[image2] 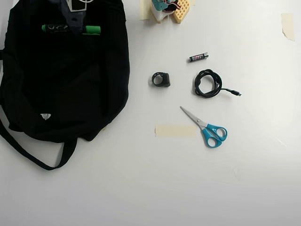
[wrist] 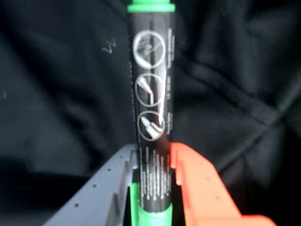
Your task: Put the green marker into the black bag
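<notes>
You see the green marker (wrist: 151, 117) with its glossy black barrel, white circled pictograms and fine print, and green bands at both ends. One gripper (wrist: 153, 160) finger is grey, the other orange. The black bag (image2: 66, 89) carries a small white label. The scissors (image2: 207, 128) have teal handles; the tape strip (image2: 175, 130) is beige.

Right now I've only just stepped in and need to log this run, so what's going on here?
The gripper is shut on the green marker, one grey finger and one orange finger clamping its barrel. In the overhead view the marker lies crosswise over the upper part of the black bag, so it is above the bag but not released yet. The scissors, coiled cable and battery lie untouched on the table.
</notes>
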Controlling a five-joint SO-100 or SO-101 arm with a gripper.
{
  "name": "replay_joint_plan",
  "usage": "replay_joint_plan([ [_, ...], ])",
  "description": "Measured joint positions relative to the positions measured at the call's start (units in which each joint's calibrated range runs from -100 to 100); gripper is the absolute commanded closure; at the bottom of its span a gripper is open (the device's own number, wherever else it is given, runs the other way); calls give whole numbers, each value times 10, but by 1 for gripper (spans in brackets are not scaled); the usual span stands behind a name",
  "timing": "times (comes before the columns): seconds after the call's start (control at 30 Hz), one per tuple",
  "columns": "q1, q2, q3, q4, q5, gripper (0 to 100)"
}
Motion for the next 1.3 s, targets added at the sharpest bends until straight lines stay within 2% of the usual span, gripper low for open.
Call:
replay_joint_plan([
  [0.1, 32, 71, -20, -41, 10, 98],
  [0.27, 75, 206, -179, -43, 18, 97],
  [0.33, 74, 213, -189, -43, 18, 91],
  [0.4, 74, 213, -189, -43, 18, 89],
  [0.57, 72, 213, -190, -24, 18, 76],
  [0.7, 46, 213, -193, 29, 18, 77],
  [0.73, 32, 213, -193, 50, 17, 77],
  [0.8, -1, 210, -193, 78, 17, 88],
  [0.9, -68, 141, -193, 106, 14, 98],
  [1.07, -215, 39, -193, 166, 13, 98],
  [1.17, -331, -27, -193, 167, -14, 98],
  [1.3, -439, -146, -72, 165, -16, 98],
])
